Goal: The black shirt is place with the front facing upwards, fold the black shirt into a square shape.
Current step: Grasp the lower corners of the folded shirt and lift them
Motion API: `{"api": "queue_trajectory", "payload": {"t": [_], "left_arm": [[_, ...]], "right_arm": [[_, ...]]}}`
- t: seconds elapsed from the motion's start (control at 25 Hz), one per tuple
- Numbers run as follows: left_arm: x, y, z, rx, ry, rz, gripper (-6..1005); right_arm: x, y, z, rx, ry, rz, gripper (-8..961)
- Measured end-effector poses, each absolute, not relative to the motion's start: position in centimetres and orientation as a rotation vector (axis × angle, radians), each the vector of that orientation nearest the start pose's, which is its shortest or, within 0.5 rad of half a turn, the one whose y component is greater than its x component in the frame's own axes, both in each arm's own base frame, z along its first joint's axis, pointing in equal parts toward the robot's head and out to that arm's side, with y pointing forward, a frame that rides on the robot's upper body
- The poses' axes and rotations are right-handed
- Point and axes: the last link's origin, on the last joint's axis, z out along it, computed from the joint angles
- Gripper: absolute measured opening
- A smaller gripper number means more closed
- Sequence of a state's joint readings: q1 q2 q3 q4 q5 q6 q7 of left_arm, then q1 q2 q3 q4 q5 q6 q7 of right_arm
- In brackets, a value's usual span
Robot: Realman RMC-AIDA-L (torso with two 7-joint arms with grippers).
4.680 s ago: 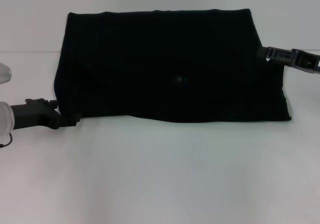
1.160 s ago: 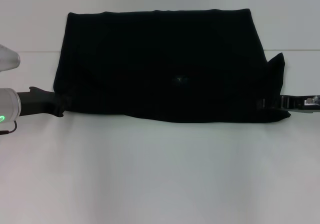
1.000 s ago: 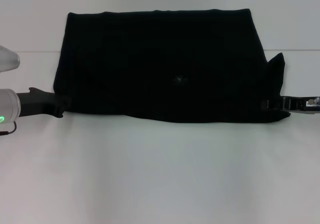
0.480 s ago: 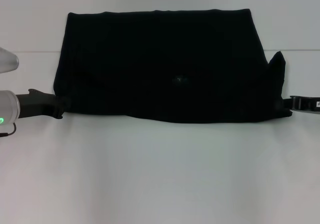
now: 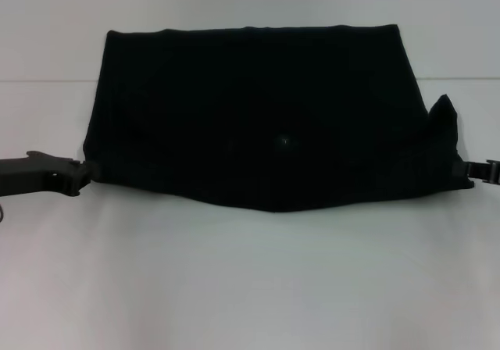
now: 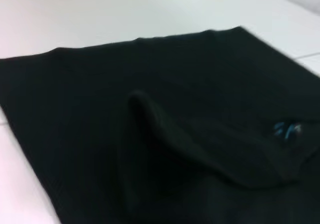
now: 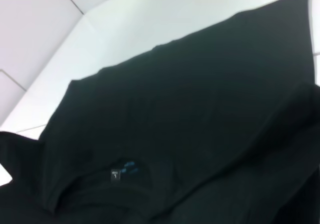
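Observation:
The black shirt (image 5: 258, 108) lies spread wide across the white table (image 5: 250, 287). Its near edge hangs in a shallow V, and both near corners are lifted. My left gripper (image 5: 80, 175) is shut on the near left corner. At the near right corner, my right gripper (image 5: 475, 173) is shut on the cloth, under a raised peak of fabric (image 5: 444, 112). A small pale mark (image 5: 284, 140) shows mid-shirt. The left wrist view shows a raised fold (image 6: 165, 134) and the bluish neck label (image 6: 287, 130). The right wrist view shows the same neck label (image 7: 122, 170).
Bare white table lies in front of the shirt and to both sides of it. A seam line (image 5: 47, 80) crosses the table behind the left arm. Nothing else stands on the surface.
Both grippers have lifted the near corners, so the near edge now sags in the middle. The right gripper has drawn outward to the right, and the left has risen slightly.

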State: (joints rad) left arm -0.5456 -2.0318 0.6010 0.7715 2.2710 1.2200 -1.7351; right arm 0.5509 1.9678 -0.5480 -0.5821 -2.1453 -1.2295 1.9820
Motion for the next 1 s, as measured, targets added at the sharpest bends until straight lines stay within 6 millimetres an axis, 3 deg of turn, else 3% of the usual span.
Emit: {"api": "queue_trajectory", "payload": {"t": [0.44,0.68,0.72,0.76,1.0], "left_arm": [[-33.7,33.4,7.2,-2.389,-1.115,-0.380,3],[-34.2,30.2,6.8,-2.475,-1.196,-0.425,3],[-34.4,28.9,6.6,-2.508,-1.226,-0.444,3],[-34.4,28.9,6.6,-2.508,-1.226,-0.444,3],[-35.1,25.3,6.5,-2.593,-1.326,-0.453,3]], "right_arm": [[34.4,33.2,5.1,-2.260,1.392,0.566,64],[35.4,29.2,5.3,-2.382,1.342,0.600,72],[35.7,27.9,5.4,-2.406,1.329,0.618,74],[35.7,27.9,5.4,-2.406,1.329,0.618,75],[36.8,23.5,6.3,-2.424,1.290,0.732,83]]}}
